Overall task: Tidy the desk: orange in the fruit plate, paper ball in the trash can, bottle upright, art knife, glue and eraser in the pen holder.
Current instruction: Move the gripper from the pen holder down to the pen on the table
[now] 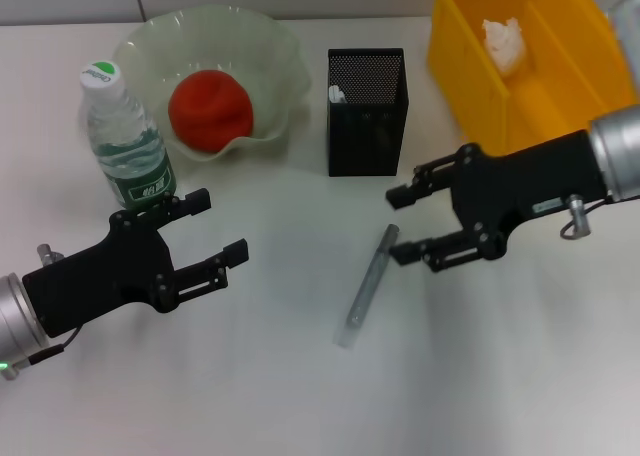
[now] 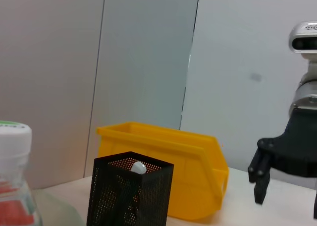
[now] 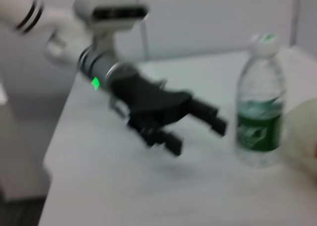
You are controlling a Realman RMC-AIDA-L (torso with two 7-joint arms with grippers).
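The grey art knife [image 1: 366, 287] lies on the white desk [image 1: 300, 396] in front of the black mesh pen holder [image 1: 367, 111]. My right gripper [image 1: 396, 225] hovers open just right of the knife's far end. My left gripper [image 1: 222, 223] is open beside the upright bottle [image 1: 125, 141]. The orange [image 1: 208, 111] sits in the pale-green fruit plate [image 1: 150, 36]. The paper ball [image 1: 505, 41] lies in the yellow trash can [image 1: 560, 96]. A white cap that looks like the glue's [image 2: 138, 167] shows inside the pen holder [image 2: 130, 196]. The eraser is out of view.
The left wrist view shows the bottle [image 2: 12, 186] close by, the trash can [image 2: 163, 166] behind the holder and the right gripper [image 2: 287, 194] farther off. The right wrist view shows the left gripper [image 3: 200, 137] near the bottle [image 3: 259, 117]. Open desk lies toward me.
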